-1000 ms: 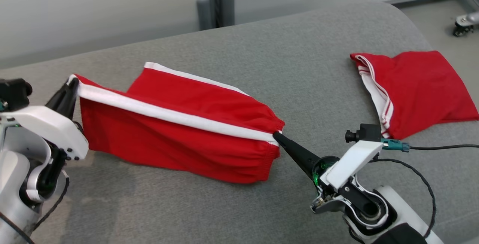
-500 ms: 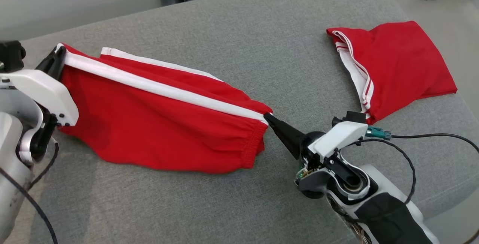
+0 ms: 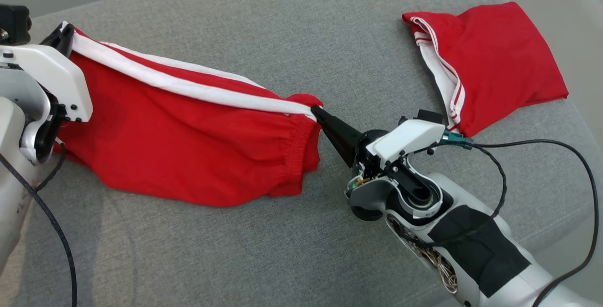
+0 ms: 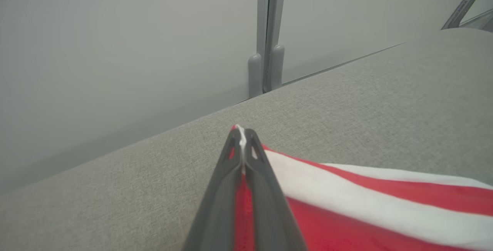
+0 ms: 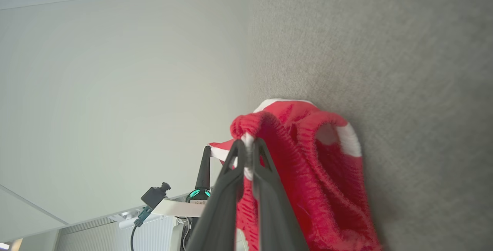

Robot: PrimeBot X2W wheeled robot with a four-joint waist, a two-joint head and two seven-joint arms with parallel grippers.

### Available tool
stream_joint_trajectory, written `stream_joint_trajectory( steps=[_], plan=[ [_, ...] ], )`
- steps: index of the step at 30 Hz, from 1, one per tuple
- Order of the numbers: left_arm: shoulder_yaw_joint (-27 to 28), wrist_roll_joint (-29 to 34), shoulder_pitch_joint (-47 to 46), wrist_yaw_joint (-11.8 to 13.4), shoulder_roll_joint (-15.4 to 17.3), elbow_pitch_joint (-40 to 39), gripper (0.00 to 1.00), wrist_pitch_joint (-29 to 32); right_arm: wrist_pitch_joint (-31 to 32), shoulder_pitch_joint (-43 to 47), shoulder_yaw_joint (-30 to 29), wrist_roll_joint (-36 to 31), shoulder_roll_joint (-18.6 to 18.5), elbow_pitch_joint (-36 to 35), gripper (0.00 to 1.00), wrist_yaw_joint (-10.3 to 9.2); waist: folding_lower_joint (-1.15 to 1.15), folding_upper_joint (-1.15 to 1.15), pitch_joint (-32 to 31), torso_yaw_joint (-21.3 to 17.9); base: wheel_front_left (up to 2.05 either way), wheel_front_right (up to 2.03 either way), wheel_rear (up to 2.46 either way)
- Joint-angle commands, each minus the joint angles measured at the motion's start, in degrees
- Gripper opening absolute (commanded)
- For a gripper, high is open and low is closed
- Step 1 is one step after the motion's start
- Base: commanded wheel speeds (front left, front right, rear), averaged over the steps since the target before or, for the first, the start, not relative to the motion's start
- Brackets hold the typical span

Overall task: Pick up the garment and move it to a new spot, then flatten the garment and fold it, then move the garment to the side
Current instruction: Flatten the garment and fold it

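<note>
The red garment [image 3: 188, 147] with its white side stripe hangs stretched between the two arms over the left half of the grey cushion [image 3: 301, 38], its striped edge pulled taut and its lower part draping onto the fabric surface. The left gripper [image 3: 63, 38] pinches the hem corner at the far left, fingers pressed together on the cloth. The right gripper [image 3: 318, 111] is clamped on the gathered waistband end near the cushion's middle. Well apart to the right lies a second red garment [image 3: 494, 62] with white trim, folded. A black cable [image 3: 541, 144] loops from the right wrist beside it.
</note>
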Motion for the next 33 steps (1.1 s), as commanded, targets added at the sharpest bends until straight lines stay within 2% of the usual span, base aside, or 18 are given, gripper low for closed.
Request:
stream_joint_trajectory(
  steps=[1,16,17,18,19,27,33],
  plan=[
    [-0.11,0.43,-1.28,-0.19,0.02,1.2,0.0,-0.25,-0.9,-1.23,0.43,0.7,-0.34,0.11,0.0,0.06,0.0,0.0,0.63,-0.46,0.0,0.0,0.0],
    [-1.7,1.71,-6.5,-2.19,-3.9,12.75,0.0,-4.5,-4.59,-4.69,4.77,2.87,-0.32,3.04,0.0,0.06,0.0,0.0,3.43,-1.35,0.0,0.0,0.0],
    [-1.77,1.65,-6.7,-2.47,-4.24,13.36,0.07,-4.75,-4.79,-4.66,4.92,3.02,-0.34,3.33,0.16,0.06,0.0,0.0,3.43,-1.33,0.0,0.0,0.0],
    [-1.81,1.57,-6.88,-2.56,-4.52,13.94,0.6,-4.99,-5.24,-4.69,4.99,3.1,-0.39,3.63,0.75,0.06,0.0,0.0,3.4,-1.3,0.0,0.0,0.0],
    [-1.6,1.31,-7.07,-2.28,-4.77,14.59,1.0,-5.43,-5.58,-4.73,5.05,3.29,-0.45,4.0,1.0,0.06,0.0,0.0,3.35,-1.25,0.0,0.0,0.0],
    [-0.95,0.4,-7.36,-2.8,-6.66,18.19,1.0,-9.77,-7.37,-5.66,6.85,2.83,-0.93,6.01,1.0,0.05,0.0,0.0,1.84,-0.39,0.0,0.0,0.0],
    [-0.49,0.0,-6.54,-3.76,-7.8,19.66,1.0,-15.01,-10.67,-7.16,11.05,-1.49,-5.13,6.93,1.0,0.06,0.0,0.0,-1.6,1.03,0.0,0.0,0.0]
  ],
)
